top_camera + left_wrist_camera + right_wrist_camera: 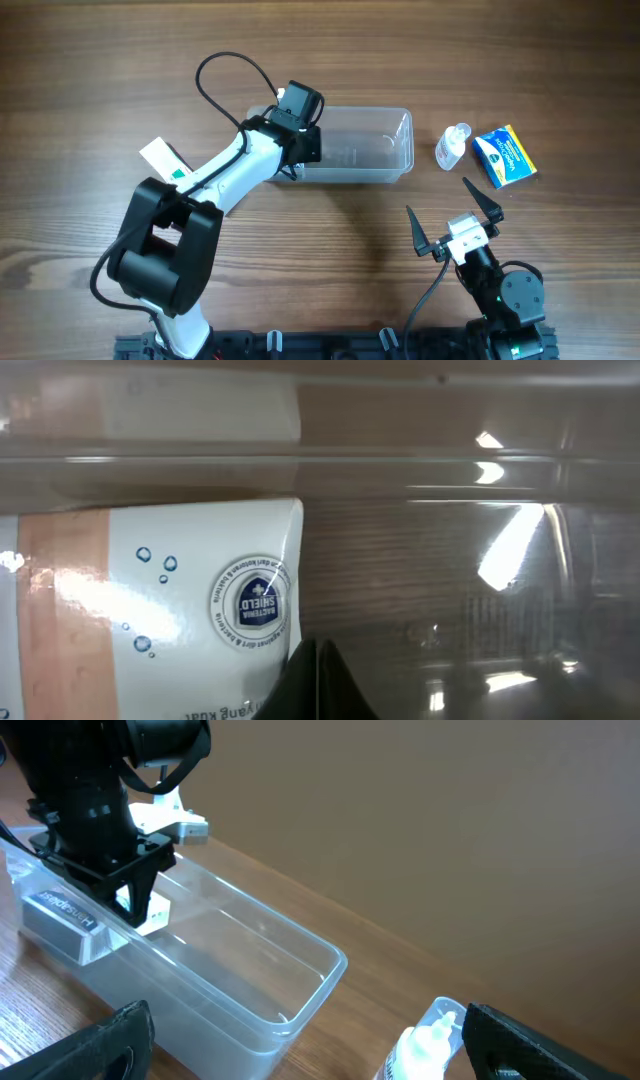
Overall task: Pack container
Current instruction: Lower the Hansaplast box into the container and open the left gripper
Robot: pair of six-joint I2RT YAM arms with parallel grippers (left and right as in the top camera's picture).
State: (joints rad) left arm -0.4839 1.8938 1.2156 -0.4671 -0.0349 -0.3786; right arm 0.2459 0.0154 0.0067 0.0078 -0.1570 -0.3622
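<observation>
The clear plastic container (375, 150) lies at mid-table. My left gripper (300, 140) reaches down into its left end. In the left wrist view the black fingertips (317, 660) are pressed together with nothing between them. Just left of them a white wipes packet (180, 610) with a round blue "Bacteria Shield" badge lies on the container floor (450, 590). The right wrist view shows the same gripper (135, 905) over the packet (152, 917) inside the container (300, 945). My right gripper (455, 215) hovers open and empty near the front edge, right of centre.
A small clear bottle (452, 146) with white contents and a blue box (505, 157) lie right of the container. The bottle (425, 1045) sits close to my right finger in the right wrist view. A white and green packet (165, 160) lies on the table beside the left arm.
</observation>
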